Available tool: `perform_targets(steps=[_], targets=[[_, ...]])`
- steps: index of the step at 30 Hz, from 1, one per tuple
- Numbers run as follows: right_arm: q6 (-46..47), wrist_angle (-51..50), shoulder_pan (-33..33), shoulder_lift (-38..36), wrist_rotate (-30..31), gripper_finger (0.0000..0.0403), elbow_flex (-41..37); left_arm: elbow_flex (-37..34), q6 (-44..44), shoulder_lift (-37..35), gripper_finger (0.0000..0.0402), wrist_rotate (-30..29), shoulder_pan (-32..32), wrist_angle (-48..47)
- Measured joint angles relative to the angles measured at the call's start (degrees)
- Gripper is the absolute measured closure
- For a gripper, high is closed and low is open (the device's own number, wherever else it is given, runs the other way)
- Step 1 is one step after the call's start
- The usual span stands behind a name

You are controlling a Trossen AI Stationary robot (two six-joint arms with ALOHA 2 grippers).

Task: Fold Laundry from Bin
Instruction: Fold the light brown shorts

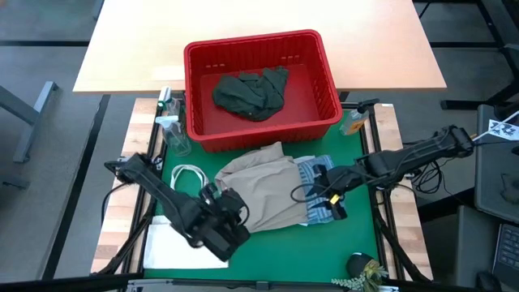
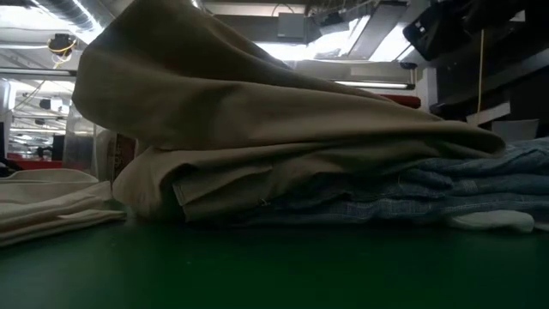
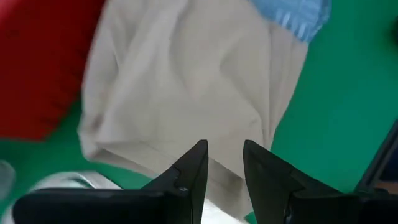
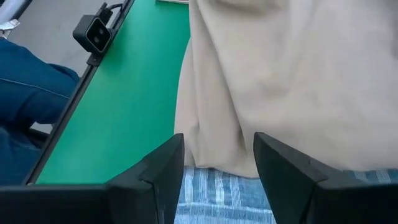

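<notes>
Nearest to us on the green mat (image 1: 361,243), the left gripper (image 1: 229,212) hangs at the near left edge of the tan garment (image 1: 263,195). In its wrist view the fingers (image 3: 194,169) stand a little apart over the tan hem with nothing between them, so we call it open and empty. A white tote (image 1: 185,180) with looped handles lies just left of it, its flat white body at the mat's near left corner.

The right gripper (image 1: 331,197) sits over the right side of the pile. Its fingers (image 4: 163,167) are partly open above the spot where tan cloth meets striped cloth, gripping nothing.

The tan garment is the largest piece we see: soft, creased, humped high on its left side in the low view and draped over the blue-and-white striped garment (image 1: 316,174), which shows only along the right edge, flattened in folds beneath it. Both lie mid-mat, just in front of the bin (image 1: 324,77).

Farther off, the red bin stands at the mat's far edge, partly on the pale wooden table (image 1: 389,40). One dark green garment (image 1: 250,93) lies crumpled on its floor.

We count three garments: one tan, one striped, one green. One bin, one tote, two grippers.

In the right wrist view a person's blue-clad leg (image 4: 28,78) shows beside the table.
</notes>
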Motion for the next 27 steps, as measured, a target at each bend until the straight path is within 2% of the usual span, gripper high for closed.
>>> perform_targets(steps=[3,6,11,16,21,27], targets=[[0.2,-1.8,0.0,-0.4,0.0,0.021,0.8,-3.8,2.3,-5.1,0.0305,-4.0,-0.5,0.2],[0.5,-2.7,0.0,-0.4,0.0,0.021,1.2,-15.0,-2.0,-13.5,0.0305,-6.7,-1.6,0.2],[0.6,-3.0,0.0,-0.4,0.1,0.021,1.2,-40.4,-26.9,-28.6,0.0305,-6.7,-5.5,1.2],[0.6,-2.8,0.0,-0.4,0.9,0.021,1.2,-60.2,-44.4,-36.7,0.0305,-7.9,-7.5,16.6],[0.2,-2.3,0.0,-0.4,5.3,0.021,1.2,-71.4,-45.2,-37.9,0.0305,-8.8,-5.2,33.7],[-0.1,-2.3,0.0,-0.4,8.1,0.021,1.2,-79.7,-34.6,-37.9,0.0305,-12.1,-0.2,55.6]])
